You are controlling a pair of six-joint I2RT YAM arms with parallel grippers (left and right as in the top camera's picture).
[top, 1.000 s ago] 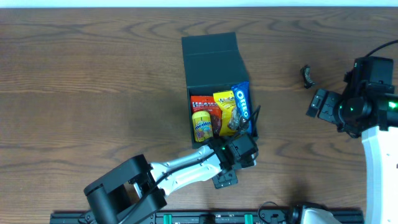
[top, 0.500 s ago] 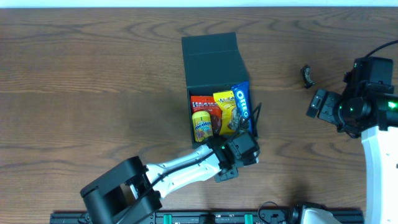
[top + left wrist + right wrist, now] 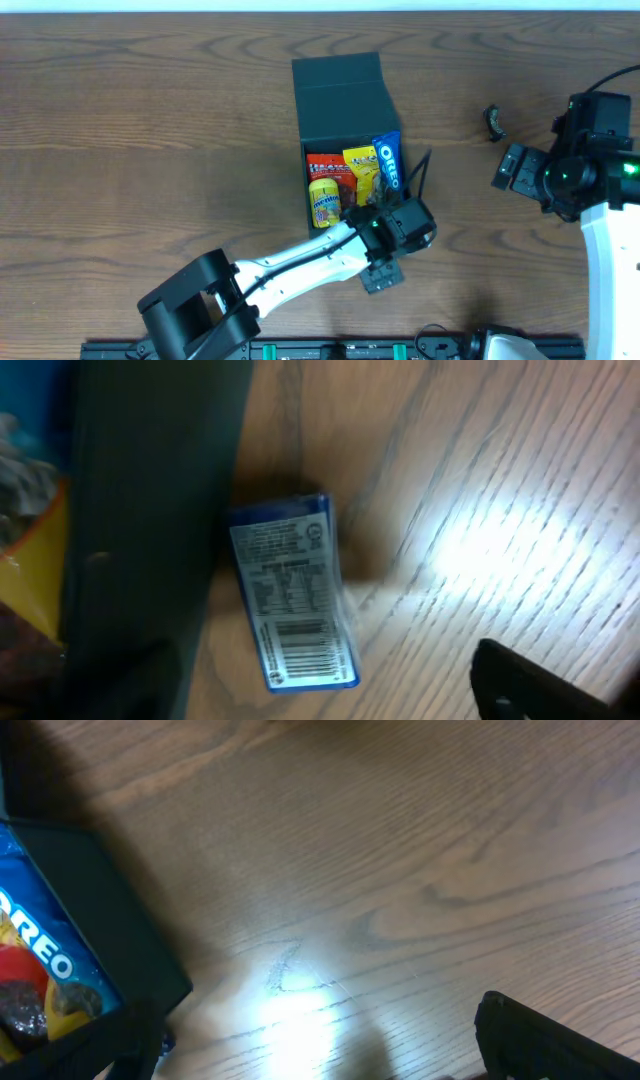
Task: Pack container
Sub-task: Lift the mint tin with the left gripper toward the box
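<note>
Container is being approached at its near right corner by the left pincer, whose fingers are being held apart, gripping nothing. The right pincer, likewise spread, is being held well apart. Dark and matte, mid-table, it is lying open upward. Its long axis is running near-to-far, with its lid flap on the far side and packets showing inside.

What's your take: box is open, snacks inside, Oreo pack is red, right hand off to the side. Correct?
Not quite. The Oreo pack is blue, not red, as the overhead view shows. The rest holds: the box is open, snacks inside, right hand off to the side.
</note>
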